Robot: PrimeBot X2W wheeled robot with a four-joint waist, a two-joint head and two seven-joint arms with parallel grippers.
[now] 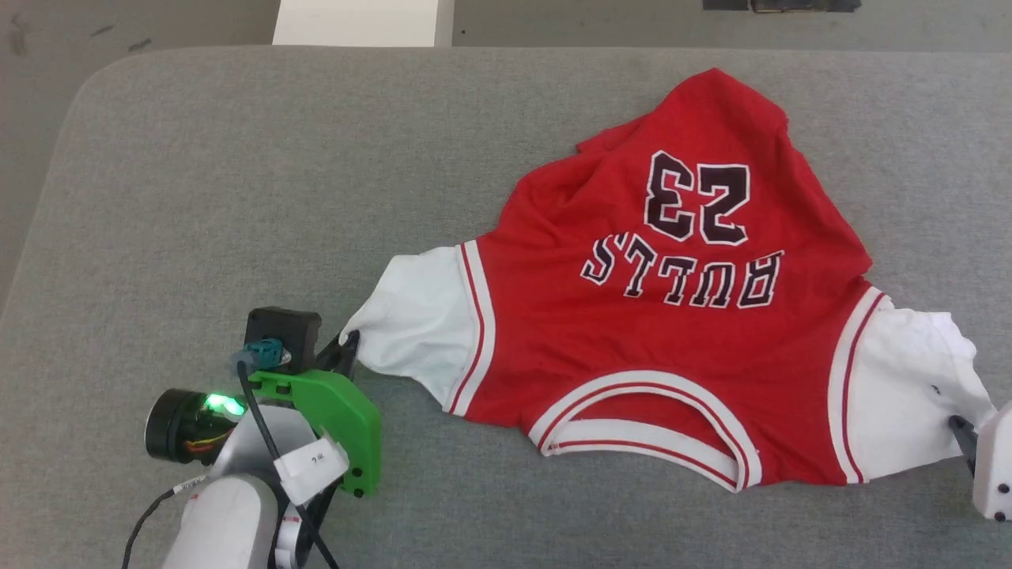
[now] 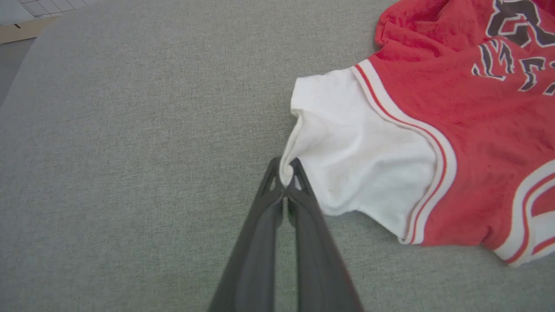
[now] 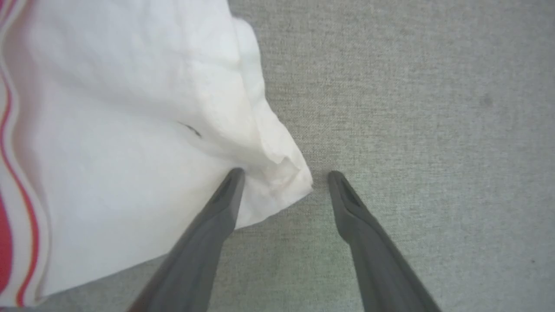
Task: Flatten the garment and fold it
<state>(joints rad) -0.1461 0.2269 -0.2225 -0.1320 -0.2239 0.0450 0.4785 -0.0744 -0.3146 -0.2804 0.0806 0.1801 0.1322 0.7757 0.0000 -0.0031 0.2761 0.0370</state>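
Head view: a red jersey T-shirt (image 1: 680,340) lettered "BULLS 23" lies front up on a grey fabric-covered table (image 1: 237,197). Its striped collar (image 1: 648,442) is toward the robot, its hem is bunched at the far side, and the body is rumpled and not yet flat. The left gripper (image 1: 348,344) meets the tip of the white left-hand sleeve (image 1: 419,316). The right gripper (image 1: 961,431) sits at the outer edge of the right-hand sleeve (image 1: 909,395). Left wrist view: the left gripper (image 2: 285,175) has its jaws pressed together on a small pinch of the left-hand sleeve (image 2: 360,160), the cloth drawn to a point at the cuff corner and the weave of the table plain all around. Right wrist view: the right gripper (image 3: 284,175) stands spread wide and grips nothing. One finger lies over the white right-hand sleeve (image 3: 130,108), the other over bare table, with the sleeve's creased corner between them. The shirt looks like a light, soft, limp knit. It should follow a pull readily, sag wherever it is unsupported and drag a little on the woven table. It is not fragile. The sleeve corners, and later the shoulders and hem corners, look like the best places to grip it for spreading and folding.
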